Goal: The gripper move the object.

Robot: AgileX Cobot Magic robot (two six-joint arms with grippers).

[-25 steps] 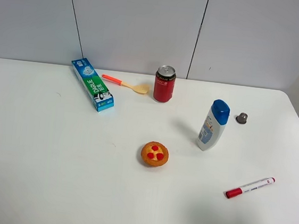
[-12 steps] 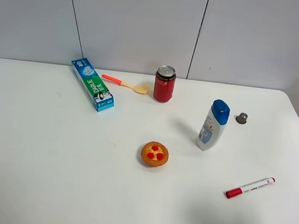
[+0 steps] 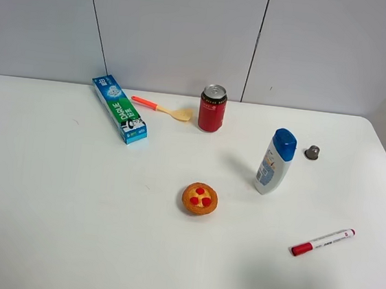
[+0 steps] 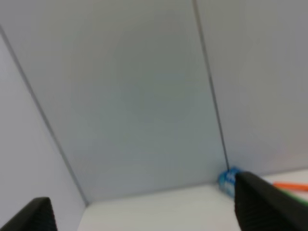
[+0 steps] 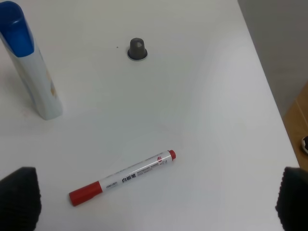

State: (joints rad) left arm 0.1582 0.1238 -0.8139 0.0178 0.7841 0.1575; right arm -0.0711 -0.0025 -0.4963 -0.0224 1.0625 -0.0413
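Both sets of jaws stand spread wide with nothing between them: the left gripper point(image 4: 144, 211) shows its two black fingers point(image 4: 262, 202) at opposite edges of its wrist view, and the right gripper point(image 5: 154, 202) shows its black pads point(image 5: 18, 197) in the two corners of its own view. Neither arm appears in the high view.

Nearest the front edge of the white table point(image 3: 67, 228) lies a wide bare stretch on the left and middle. Toward the front right rests a red-capped marker point(image 3: 322, 242), lying at a slant, well in from the right edge. Further in, near the middle, sits a small tart point(image 3: 200, 198) with red dots, with open surface all round it. Beyond it to the right a white bottle with a blue cap point(image 3: 275, 161) stands upright, and a small grey cap point(image 3: 311, 152) sits just past it, near the right edge.

At the far side, close to the wall, stand a red can point(image 3: 212, 108) and a blue-green toothpaste box point(image 3: 119, 108). Between them lies the spatula point(image 3: 161, 108), flat on the table, with a thin orange-red handle pointing toward the box and a tan blade just beside the can, apparently touching neither. In the left wrist view its handle point(image 4: 291, 185) is only a blurred streak.
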